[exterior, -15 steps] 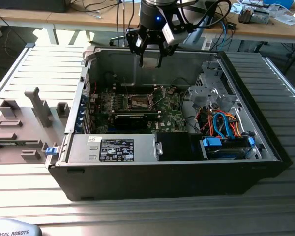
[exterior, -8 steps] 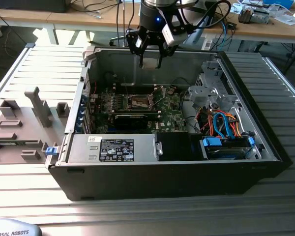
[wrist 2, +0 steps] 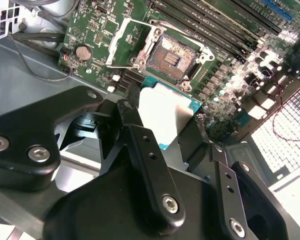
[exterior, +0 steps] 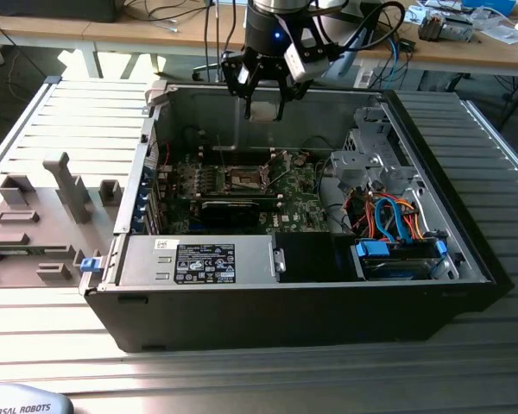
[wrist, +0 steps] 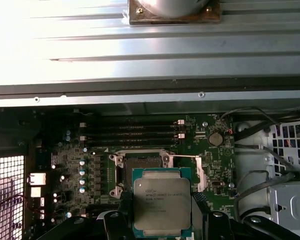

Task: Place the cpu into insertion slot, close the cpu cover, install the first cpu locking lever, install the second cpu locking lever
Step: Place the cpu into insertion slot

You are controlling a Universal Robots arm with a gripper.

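My gripper (exterior: 264, 108) hangs over the back of an open computer case, shut on the cpu (exterior: 263, 110), a flat square chip with a silver-grey top. Both wrist views show the cpu (wrist 2: 167, 112) (wrist: 161, 205) clamped by its edges between the black fingers (wrist 2: 140, 145). Beneath it on the green board lies the insertion slot (exterior: 242, 177) (wrist 2: 172, 56) (wrist: 140, 164), bare, with a dark centre. The cpu cover (wrist 2: 124, 42) (wrist: 190, 172), a thin silvery frame, is swung open beside the slot. The chip is held well above the slot and apart from it.
The case walls (exterior: 268, 103) ring the board. A long black card (exterior: 233, 207) lies just in front of the slot. Memory slots (wrist: 130, 132) run behind it. A drive cage with blue and orange cables (exterior: 397, 220) stands at the exterior view's right. A grey fixture (exterior: 43, 224) lies outside the case.
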